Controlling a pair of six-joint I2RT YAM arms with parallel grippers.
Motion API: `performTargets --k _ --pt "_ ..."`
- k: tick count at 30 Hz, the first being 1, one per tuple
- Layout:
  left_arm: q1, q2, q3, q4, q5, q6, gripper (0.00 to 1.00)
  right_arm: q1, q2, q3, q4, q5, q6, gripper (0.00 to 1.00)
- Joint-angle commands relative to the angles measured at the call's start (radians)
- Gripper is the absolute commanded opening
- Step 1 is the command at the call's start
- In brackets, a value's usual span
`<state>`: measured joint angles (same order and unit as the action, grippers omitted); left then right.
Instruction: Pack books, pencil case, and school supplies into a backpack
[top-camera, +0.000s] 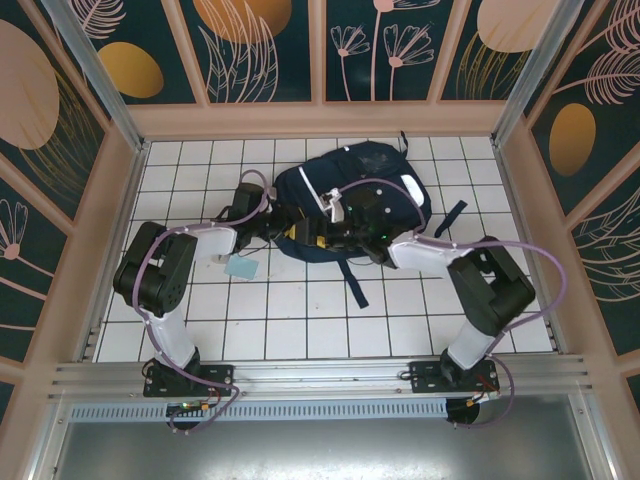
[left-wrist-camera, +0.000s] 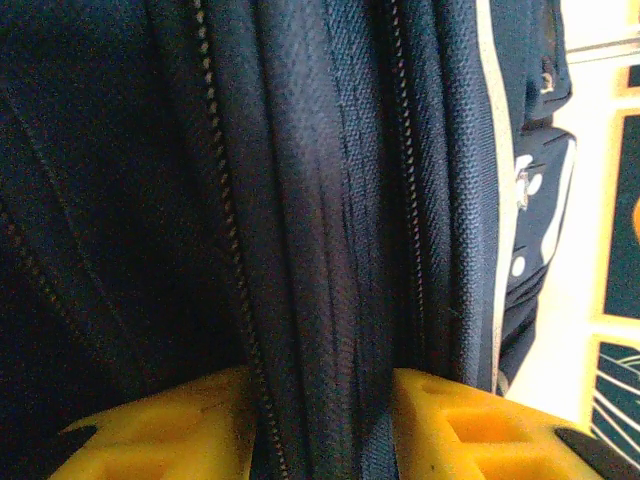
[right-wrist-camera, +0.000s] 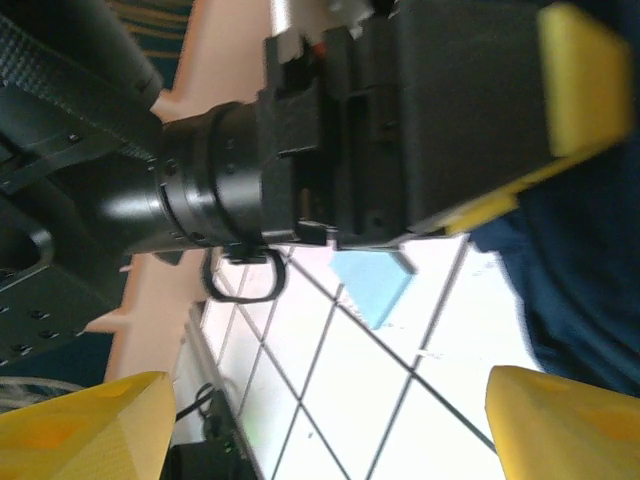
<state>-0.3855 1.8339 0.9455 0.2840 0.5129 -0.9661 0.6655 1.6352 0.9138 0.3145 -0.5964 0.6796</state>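
Note:
The navy backpack lies on the tiled table at the back centre. My left gripper is at its near left edge. In the left wrist view the left gripper is open, and a fold of backpack fabric with a zipper lies between its yellow fingers. My right gripper hovers just right of it, open and empty, facing the left gripper's black body. One of the school supplies, a pale blue square, lies flat on the tiles left of the backpack. Books and pencil case are out of view.
Dark backpack straps trail onto the tiles toward the front and to the right. Peach walls enclose the table on three sides. A metal rail with both arm bases runs along the near edge.

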Motion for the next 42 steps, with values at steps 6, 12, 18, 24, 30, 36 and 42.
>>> performTargets --k 6,12,18,24,30,36,42 --pt "-0.006 -0.137 0.127 -0.367 -0.210 0.344 0.49 -0.050 -0.139 0.063 -0.373 0.303 -0.192 0.80" --pt "-0.005 -0.187 0.058 -0.258 -0.105 0.283 0.54 0.003 -0.052 0.048 -0.264 0.208 -0.170 0.81" --pt "-0.006 -0.126 -0.040 -0.093 -0.049 0.171 0.40 0.038 0.026 0.035 -0.220 0.268 -0.154 0.81" --pt "-0.006 -0.065 -0.129 -0.008 -0.063 0.139 0.40 0.045 0.069 0.028 -0.155 0.282 -0.135 0.81" --pt "-0.006 -0.053 -0.173 0.078 -0.022 0.089 0.40 0.088 0.144 0.117 -0.044 0.136 -0.100 0.81" --pt "-0.006 -0.108 -0.149 -0.006 -0.071 0.128 0.49 0.092 0.064 0.104 0.005 0.072 -0.064 0.81" --pt "-0.006 -0.178 -0.096 -0.126 -0.154 0.196 0.55 0.075 -0.028 0.053 -0.167 0.200 -0.112 0.81"
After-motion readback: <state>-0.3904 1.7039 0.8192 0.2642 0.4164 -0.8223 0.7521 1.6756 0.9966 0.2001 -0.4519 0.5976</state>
